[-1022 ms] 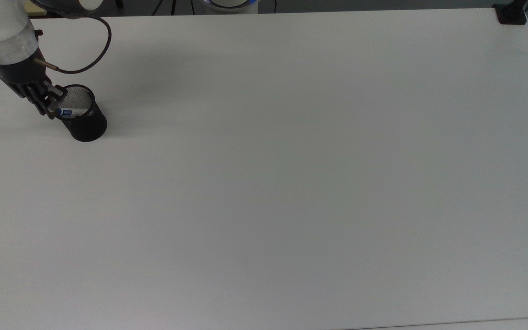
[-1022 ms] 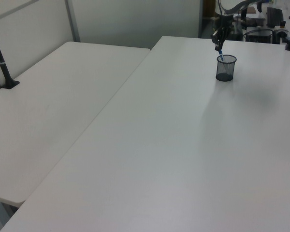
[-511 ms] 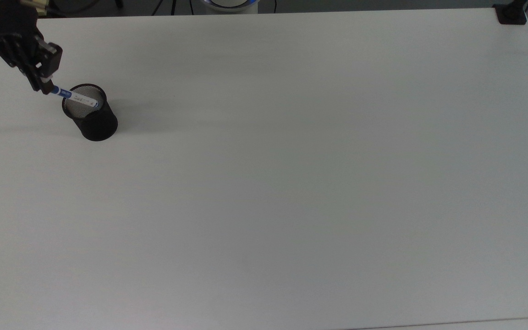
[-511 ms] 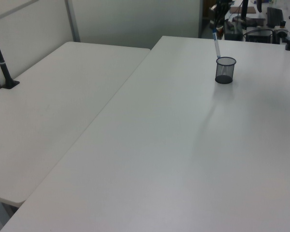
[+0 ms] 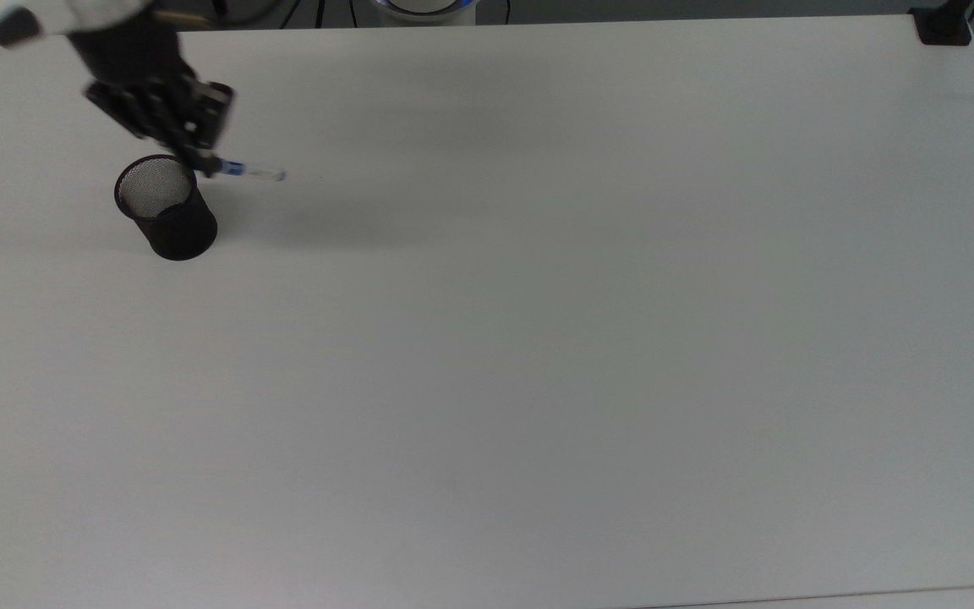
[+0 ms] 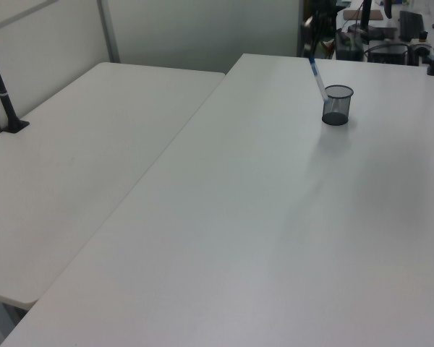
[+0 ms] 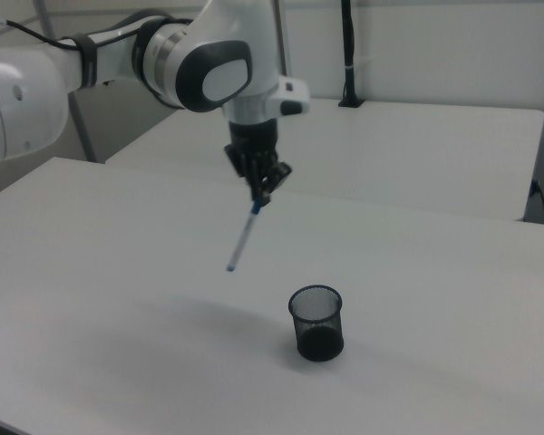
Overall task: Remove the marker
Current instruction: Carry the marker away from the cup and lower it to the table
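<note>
slim white-barrelled marker with blue cap and blue end tip [image 7: 244,236] hangs in the air, clear of the black mesh cup [image 7: 316,322]. in the right view its long axis runs steeply down and slightly toward the right view's left; capped upper end at the fingers, small blue tip lowest, free in the air above the white table [image 7: 109,299], off to the right view's left of the cup's rim. not plumb, tilted.

top view: marker [image 5: 252,172] foreshortened, pointing from the gripper toward the top view's right, its tip past the cup [image 5: 167,218] on that side. left view: marker [image 6: 317,79] a thin slanted line, upper end toward the left view's left, lower end overlapping the cup [image 6: 337,104] in that view's line of sight; the right view shows it apart from the cup.

black two-finger gripper [image 7: 262,193] of the white arm: fingers closed narrow on the marker's top end, pinching it; the marker hangs below the fingertips with nearly all its length exposed. in the top view the gripper [image 5: 203,159] sits just beyond the cup's rim, toward the top view's upper right of it.

label: a blue patch near the gripped end in the top view; any writing too small to read.

cup stands upright on the table, open mouth up.
</note>
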`<state>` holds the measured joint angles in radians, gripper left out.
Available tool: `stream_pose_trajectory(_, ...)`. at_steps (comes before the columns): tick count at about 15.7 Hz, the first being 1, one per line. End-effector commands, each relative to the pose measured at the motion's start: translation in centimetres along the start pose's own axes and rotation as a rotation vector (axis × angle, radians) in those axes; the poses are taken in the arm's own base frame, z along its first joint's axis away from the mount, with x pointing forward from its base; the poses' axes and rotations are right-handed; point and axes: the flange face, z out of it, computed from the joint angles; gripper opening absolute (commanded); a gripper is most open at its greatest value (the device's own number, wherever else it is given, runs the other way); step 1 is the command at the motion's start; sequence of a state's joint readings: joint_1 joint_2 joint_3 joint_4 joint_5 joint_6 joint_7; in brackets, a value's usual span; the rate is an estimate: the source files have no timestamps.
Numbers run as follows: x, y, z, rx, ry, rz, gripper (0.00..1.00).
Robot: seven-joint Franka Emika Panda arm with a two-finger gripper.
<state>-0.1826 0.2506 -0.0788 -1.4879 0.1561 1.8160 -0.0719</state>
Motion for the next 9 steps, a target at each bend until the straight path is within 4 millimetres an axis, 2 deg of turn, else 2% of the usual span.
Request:
stream_pose_trajectory(1, -1.5, -6.0, 6.2, 0.011, -0.213, -0.102, 0.13)
stream_pose_trajectory(2, -1.6, -7.6, 8.6, 0.003, -0.253, -0.127, 0.14)
stream_pose_trajectory(4, -1.5, -8.7, 12.7, -0.011, -0.309, -0.135, 0.14)
stream_pose_trajectory(7, -1.1, -9.0, 16.0, -0.034, -0.338, -0.144, 0.14)
stream_pose_trajectory(8, -1.1, -9.7, 17.1, -0.039, -0.333, -0.155, 0.15)
stream_pose_trajectory(9, -0.7, -10.0, 18.4, -0.043, -0.322, -0.16, 0.19)
